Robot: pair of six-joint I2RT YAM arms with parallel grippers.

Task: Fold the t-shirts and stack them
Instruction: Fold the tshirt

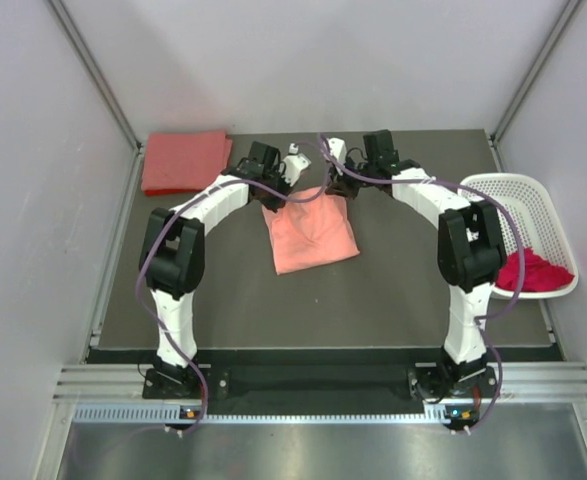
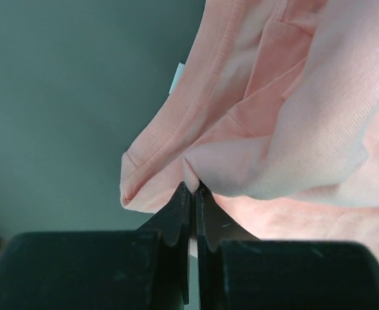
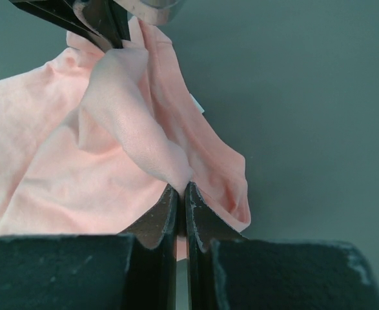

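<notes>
Nearest to me, on the R side, the magenta-red tee (image 1: 529,271) is lying bunched in the white basket (image 1: 518,190). Mid table (image 1: 393,300), the salmon-pink tee (image 1: 313,238) is lying partly folded. I am pinching its far edge w/ both arms: left gripper (image 2: 194,188) and right gripper (image 3: 181,188) are each clenching a fold of cloth. Farthest, back-left corner, the coral-red tee (image 1: 185,160) is sitting folded.
</notes>
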